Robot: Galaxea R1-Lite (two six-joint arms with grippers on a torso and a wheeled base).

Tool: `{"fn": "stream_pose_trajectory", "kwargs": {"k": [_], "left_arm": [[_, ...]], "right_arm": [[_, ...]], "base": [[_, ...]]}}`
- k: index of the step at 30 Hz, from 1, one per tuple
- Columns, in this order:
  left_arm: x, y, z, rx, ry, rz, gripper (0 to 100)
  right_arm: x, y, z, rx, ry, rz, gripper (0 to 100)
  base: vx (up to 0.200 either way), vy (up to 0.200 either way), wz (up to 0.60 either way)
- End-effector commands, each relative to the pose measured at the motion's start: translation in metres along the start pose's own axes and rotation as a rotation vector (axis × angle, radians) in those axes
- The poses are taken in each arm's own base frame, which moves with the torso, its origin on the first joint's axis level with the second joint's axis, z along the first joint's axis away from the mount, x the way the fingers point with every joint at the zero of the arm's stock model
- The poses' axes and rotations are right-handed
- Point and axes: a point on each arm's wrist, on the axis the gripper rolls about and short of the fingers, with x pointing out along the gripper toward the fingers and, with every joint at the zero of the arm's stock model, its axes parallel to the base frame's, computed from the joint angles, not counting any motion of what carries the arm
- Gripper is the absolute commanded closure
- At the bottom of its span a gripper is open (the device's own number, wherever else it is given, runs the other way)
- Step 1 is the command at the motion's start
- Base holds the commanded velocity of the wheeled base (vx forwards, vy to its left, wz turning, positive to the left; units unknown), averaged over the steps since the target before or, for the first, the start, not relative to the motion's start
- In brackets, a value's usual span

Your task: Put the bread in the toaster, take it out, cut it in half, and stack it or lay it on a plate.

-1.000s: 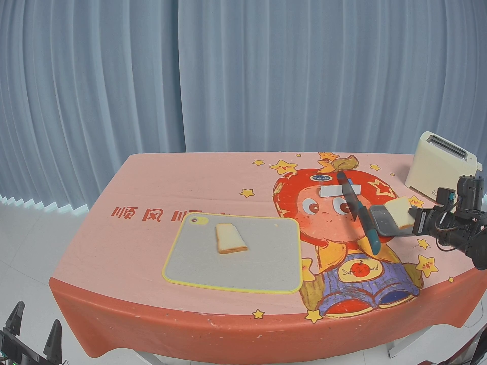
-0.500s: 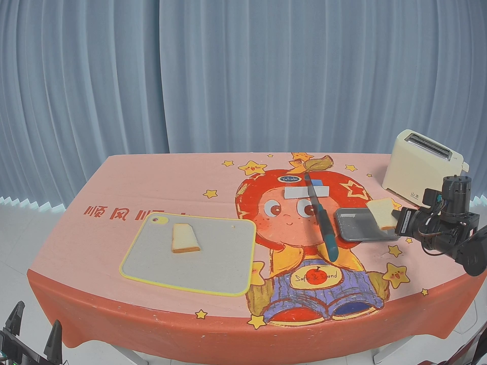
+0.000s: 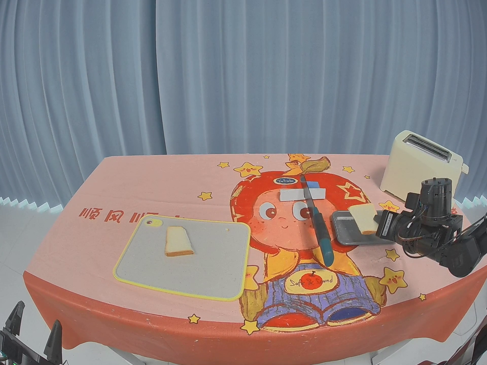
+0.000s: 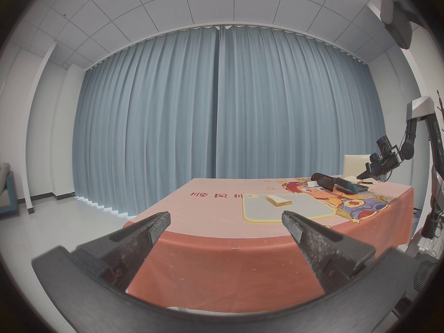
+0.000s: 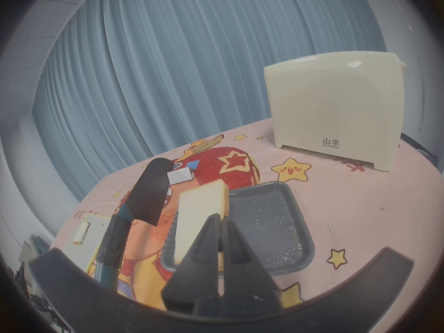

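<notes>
The half slice [image 3: 364, 218] sits pinched in the right gripper [image 3: 378, 222], just above the grey plate [image 3: 347, 235]. Best bet imo: lower it flat before letting go, and mind the knife [image 3: 317, 221] right beside the plate. The other half [image 3: 178, 241] waits on the cutting board [image 3: 213, 269].

knife [image 3: 315, 216] beside tray [image 3: 347, 232] | toaster [image 3: 421, 160] behind | bare tablecloth [image 3: 167, 188] between knife, board [image 3: 203, 272]

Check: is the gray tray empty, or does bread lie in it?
Empty: nothing lies on the tray floor. The bread half stands on edge over its rim, clamped in the right pincer.
</notes>
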Motion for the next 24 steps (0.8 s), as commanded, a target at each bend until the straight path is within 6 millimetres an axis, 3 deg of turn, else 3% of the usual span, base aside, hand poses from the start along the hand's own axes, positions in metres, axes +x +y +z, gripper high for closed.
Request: {"fn": "stream_pose_trajectory", "kwargs": {"k": [1, 21, 22, 24], "left_arm": [[0.001, 0.000, -0.005, 0.000, 0.020, 0.000, 0], [0.001, 0.000, -0.005, 0.000, 0.020, 0.000, 0], [0.001, 0.000, -0.005, 0.000, 0.020, 0.000, 0], [0.001, 0.000, -0.005, -0.001, 0.018, 0.000, 0]], "right_arm": [[0.008, 0.001, -0.006, -0.006, 0.026, -0.008, 100], [0.018, -0.001, -0.010, -0.004, 0.030, -0.067, 100], [0.018, 0.000, -0.011, -0.005, 0.031, -0.065, 0], [0.018, 0.000, -0.010, -0.004, 0.027, -0.062, 0]], "base": [[0.000, 0.000, 0.00], [0.000, 0.000, 0.00], [0.000, 0.000, 0.00], [0.000, 0.000, 0.00]]}}
